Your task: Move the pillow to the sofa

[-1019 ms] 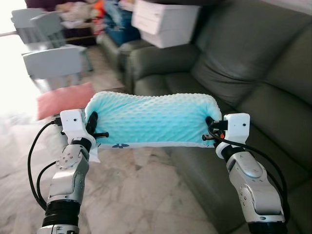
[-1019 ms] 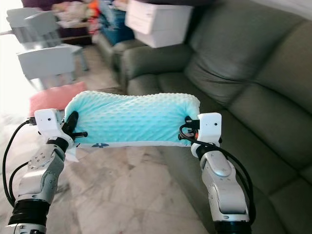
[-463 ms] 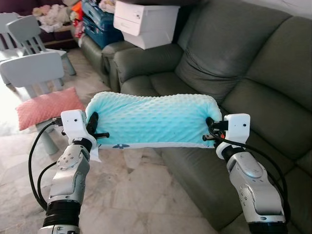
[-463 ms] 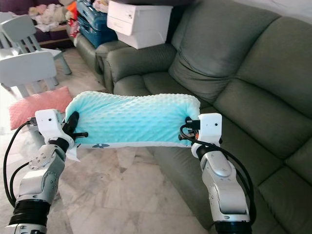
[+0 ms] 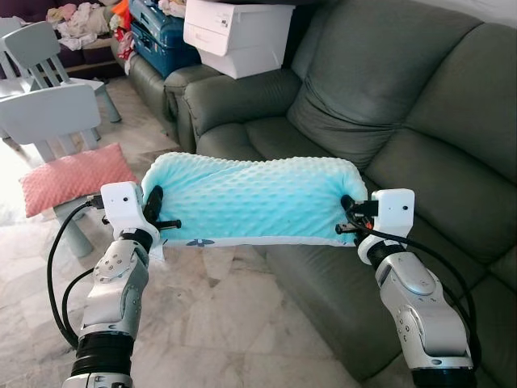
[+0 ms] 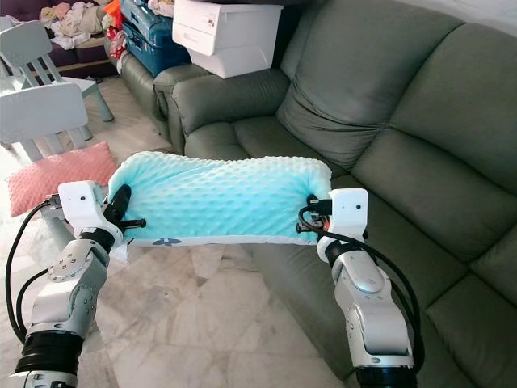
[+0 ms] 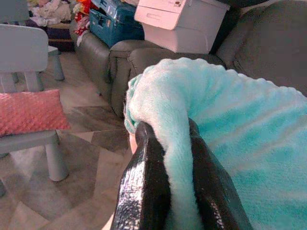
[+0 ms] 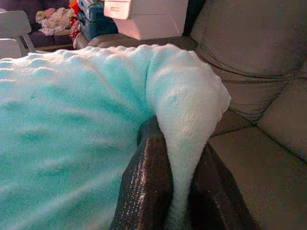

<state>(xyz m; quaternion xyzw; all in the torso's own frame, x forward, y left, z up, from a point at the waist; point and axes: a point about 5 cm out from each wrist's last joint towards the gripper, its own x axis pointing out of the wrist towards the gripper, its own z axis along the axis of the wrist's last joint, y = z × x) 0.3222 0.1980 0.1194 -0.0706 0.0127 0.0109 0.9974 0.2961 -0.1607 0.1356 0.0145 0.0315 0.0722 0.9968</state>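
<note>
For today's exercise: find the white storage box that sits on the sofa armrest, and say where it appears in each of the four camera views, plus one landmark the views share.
Left eye view: white storage box at top, left of centre, on the sofa armrest.
Right eye view: top, left of centre.
Left wrist view: top, right of centre, behind the turquoise pillow.
Right wrist view: top centre, above the pillow's edge.
Shared landmark: the grey-green sofa.
</note>
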